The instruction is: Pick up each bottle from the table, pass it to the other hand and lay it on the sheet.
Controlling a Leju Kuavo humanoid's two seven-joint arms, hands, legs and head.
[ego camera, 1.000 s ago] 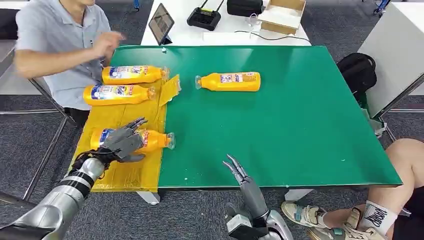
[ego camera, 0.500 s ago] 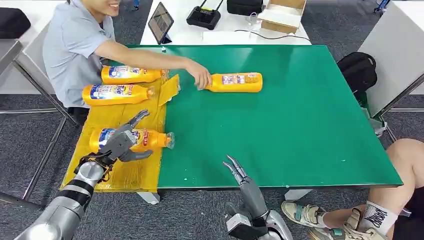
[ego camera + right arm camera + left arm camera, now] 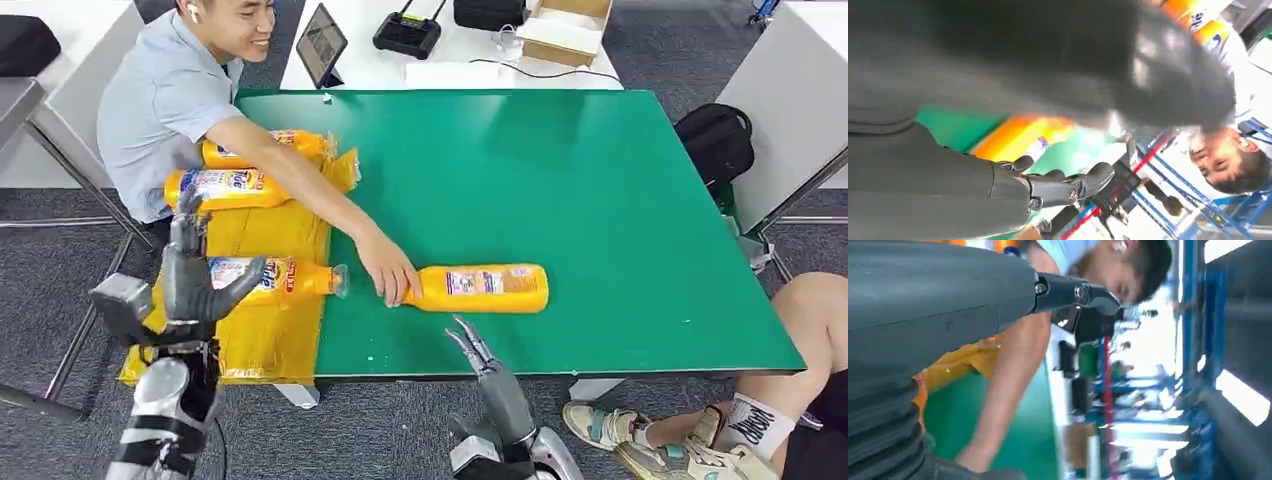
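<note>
— What's on the green table [image 3: 600, 200]?
— A yellow sheet [image 3: 270, 330] carrying three bottles; a person's hand [image 3: 388, 275] touches a fourth bottle [image 3: 485, 288] near the front edge.
— The robot hands?
— Left robot hand [image 3: 190, 280] raised, fingers spread, empty; right robot hand [image 3: 478, 352] open too.

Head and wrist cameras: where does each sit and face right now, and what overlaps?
Head view: high on the body, looking down at the green table; left hand raised, right hand low.
Left wrist view: behind the left hand, facing the person's arm.
Right wrist view: behind the right hand, facing the orange plastic bottle.
Shared: table, person.
</note>
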